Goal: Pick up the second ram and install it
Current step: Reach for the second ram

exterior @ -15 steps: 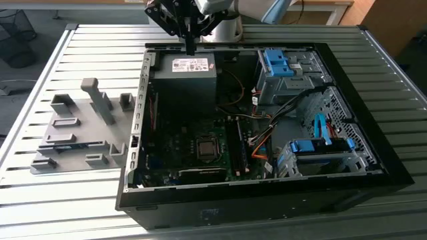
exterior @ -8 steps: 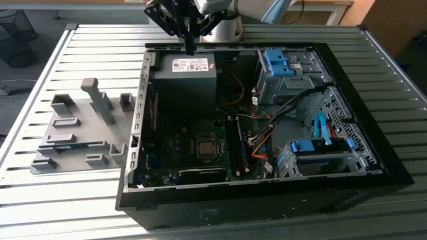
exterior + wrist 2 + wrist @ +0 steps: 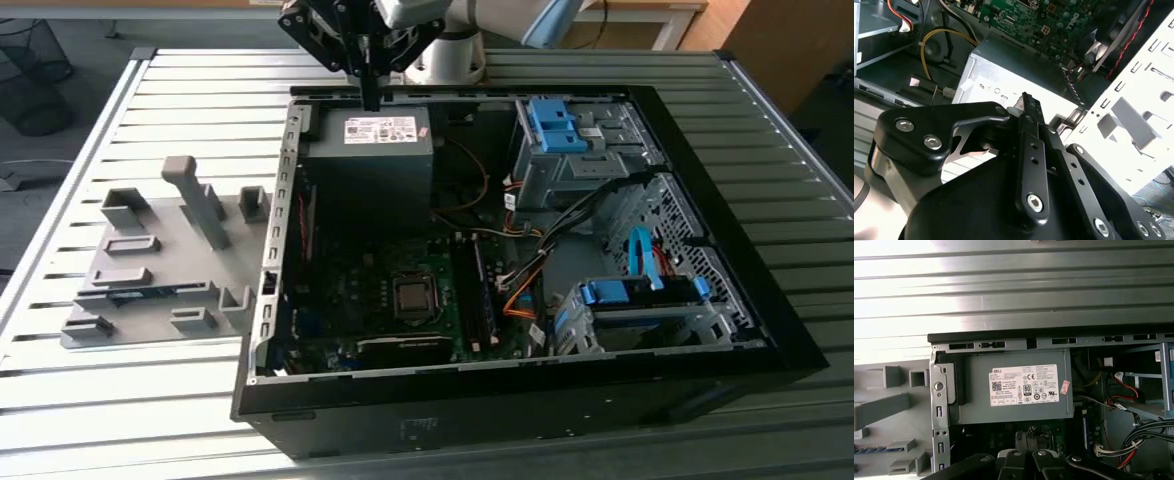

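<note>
Exterior view of a slatted metal table (image 3: 160, 80) carrying an open computer case (image 3: 534, 400). The case is laid on its side with the cover off, so the motherboard (image 3: 387, 290) and its memory slots (image 3: 477, 290) face upward, probably to let the arm reach them from above. Just beside the case, on the exterior view's left, sits a grey fixture (image 3: 147, 225) of blocks and grooves. The second ram (image 3: 134, 292), a thin blue-green stick, lies flat in the fixture's near part, apparently parked there at a known spot for gripping. The gripper (image 3: 370, 100) hangs well apart from it, over the power supply (image 3: 374, 150) at the case's far wall. Its fingers point straight down, drawn together into one narrow stem with nothing between them. The stick is not yet picked up.
</note>
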Controlling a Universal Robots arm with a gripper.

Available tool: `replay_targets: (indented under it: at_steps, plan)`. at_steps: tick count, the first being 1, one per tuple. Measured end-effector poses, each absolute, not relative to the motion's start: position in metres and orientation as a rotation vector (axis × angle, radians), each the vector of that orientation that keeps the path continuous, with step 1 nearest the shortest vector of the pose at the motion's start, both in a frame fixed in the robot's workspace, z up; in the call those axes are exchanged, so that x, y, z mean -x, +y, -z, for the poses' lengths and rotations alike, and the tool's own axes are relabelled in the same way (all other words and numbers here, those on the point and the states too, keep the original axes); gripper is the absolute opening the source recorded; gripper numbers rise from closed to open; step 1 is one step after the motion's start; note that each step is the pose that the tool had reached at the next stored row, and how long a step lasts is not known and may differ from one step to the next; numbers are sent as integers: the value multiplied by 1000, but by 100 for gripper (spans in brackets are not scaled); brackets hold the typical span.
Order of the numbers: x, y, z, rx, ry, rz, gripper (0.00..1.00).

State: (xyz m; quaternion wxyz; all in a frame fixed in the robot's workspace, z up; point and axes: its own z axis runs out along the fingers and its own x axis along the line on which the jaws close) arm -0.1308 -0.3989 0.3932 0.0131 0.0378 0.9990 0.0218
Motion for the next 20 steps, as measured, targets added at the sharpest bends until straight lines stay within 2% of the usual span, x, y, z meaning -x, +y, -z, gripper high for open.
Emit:
replay_targets:
  at_steps: [20]
  plan:
    - [142, -399, -393, -118, 3112, -68, 11]
